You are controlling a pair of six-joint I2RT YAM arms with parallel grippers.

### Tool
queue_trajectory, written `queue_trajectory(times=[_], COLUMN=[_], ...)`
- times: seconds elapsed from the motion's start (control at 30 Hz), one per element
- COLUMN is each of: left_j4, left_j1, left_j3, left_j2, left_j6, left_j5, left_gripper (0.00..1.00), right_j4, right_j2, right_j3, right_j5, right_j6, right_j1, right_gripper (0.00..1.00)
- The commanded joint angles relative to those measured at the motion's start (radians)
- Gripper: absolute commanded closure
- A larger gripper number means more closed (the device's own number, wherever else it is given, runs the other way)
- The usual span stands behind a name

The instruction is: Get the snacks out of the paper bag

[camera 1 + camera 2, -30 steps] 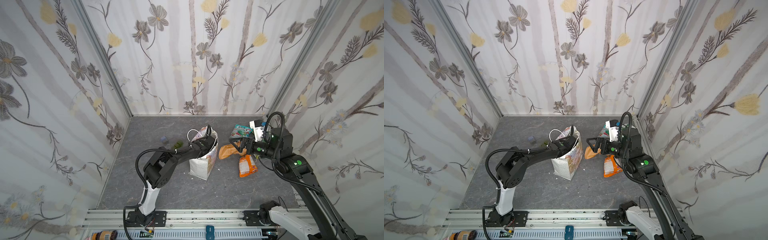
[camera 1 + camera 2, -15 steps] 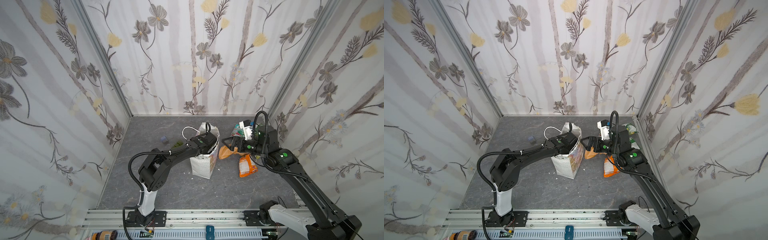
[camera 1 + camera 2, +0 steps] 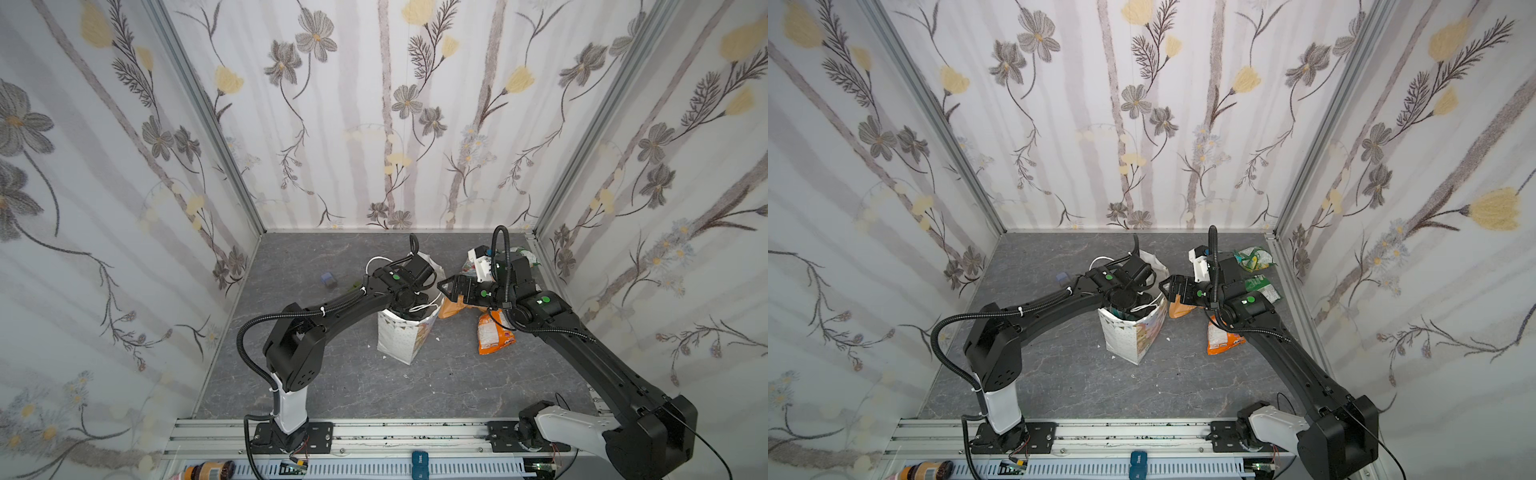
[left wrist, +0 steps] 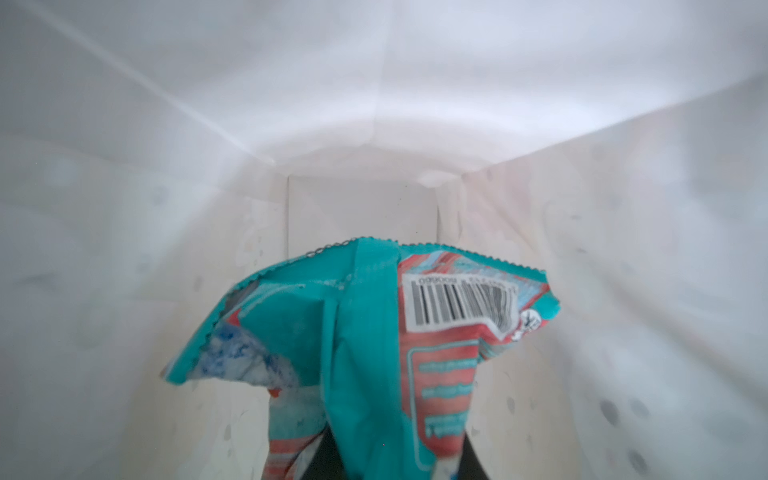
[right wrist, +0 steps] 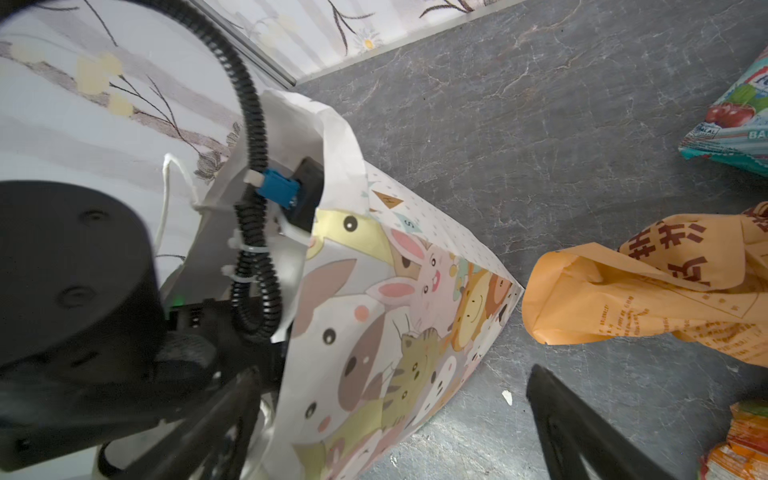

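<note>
On the grey marbled tabletop the paper bag is stood upright near the middle.
Inside it a teal packet is pinched by the left gripper, fingers closed on it. The right gripper is held with jaws wide apart, just beside the bag's rim. A tan-orange packet is laid just beside the bag, an orange packet toward the right edge, green packets near the back right corner.

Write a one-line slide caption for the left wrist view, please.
Inside the white paper bag, the left gripper holds a teal snack packet.
</note>
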Motion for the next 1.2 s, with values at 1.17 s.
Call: queue_trajectory(times=[1.17], left_j4=[-0.005], left_j1=[-0.002], left_j3=[0.128], left_j2=[-0.200], left_j6=[0.099], left_j5=[-0.138], left_gripper=[1.00], right_j4=[0.016], right_j2=[-0.002], right_j3=[0.050], right_j5=[0.007], right_j6=[-0.007], right_j1=[0.014], right_gripper=[0.00])
